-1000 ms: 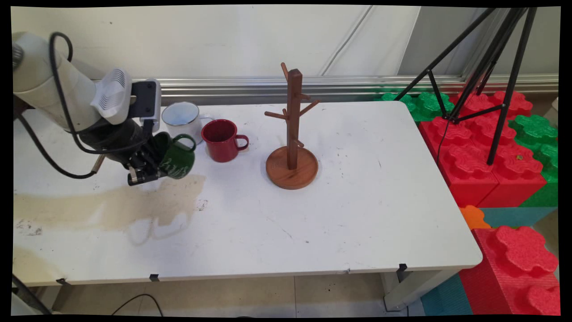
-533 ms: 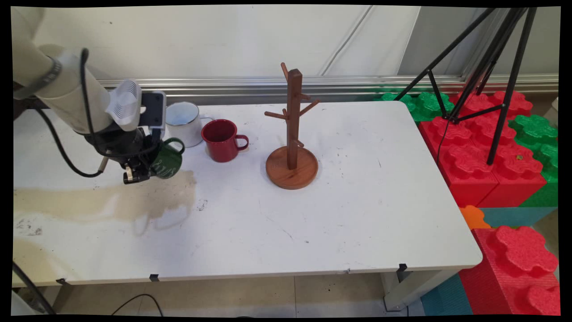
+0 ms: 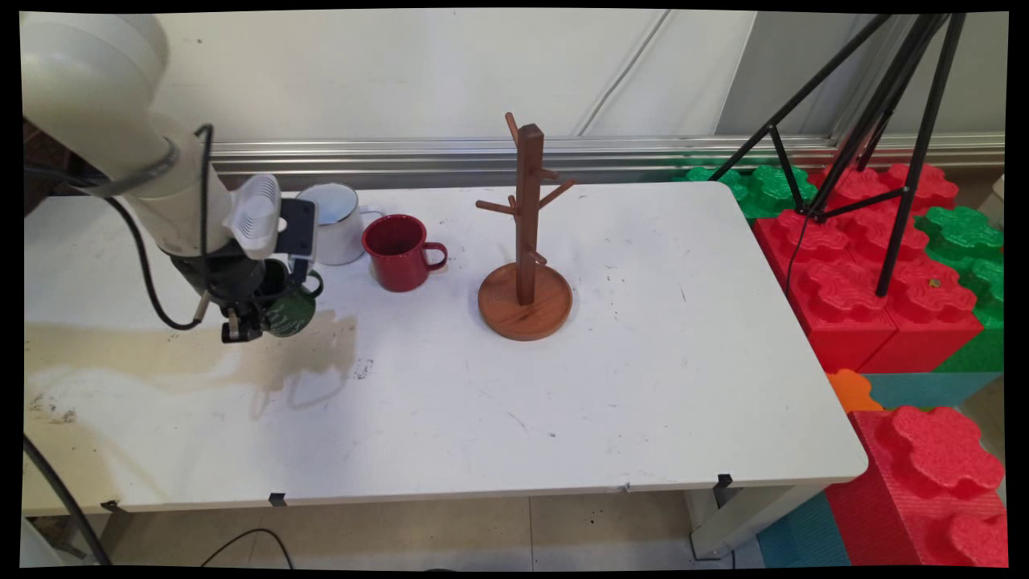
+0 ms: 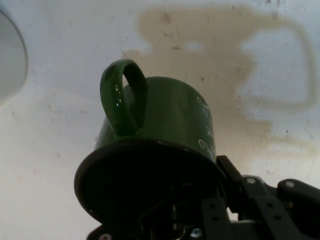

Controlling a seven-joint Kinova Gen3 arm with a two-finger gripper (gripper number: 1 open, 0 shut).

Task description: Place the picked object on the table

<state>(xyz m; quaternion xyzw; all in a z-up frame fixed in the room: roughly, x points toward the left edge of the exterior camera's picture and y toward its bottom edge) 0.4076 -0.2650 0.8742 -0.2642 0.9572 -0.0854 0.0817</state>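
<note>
My black gripper is shut on the rim of a dark green enamel mug and holds it a little above the table's left part. In the hand view the green mug fills the middle, its dark mouth towards the camera, its loop handle at upper left and white lettering on its side. One finger sits outside the rim at lower right; the other is hidden inside the mug. A white mug and a red mug stand just beyond, to the right.
A wooden mug tree with short pegs stands on a round base at mid-table. The brownish shadow of my arm and the mug spreads over the table's left part. Red and green foam blocks and a black tripod stand off the right edge.
The arm has swung upright, bringing the green mug slightly lower and nearer the table, with its handle turned more away from the main camera.
</note>
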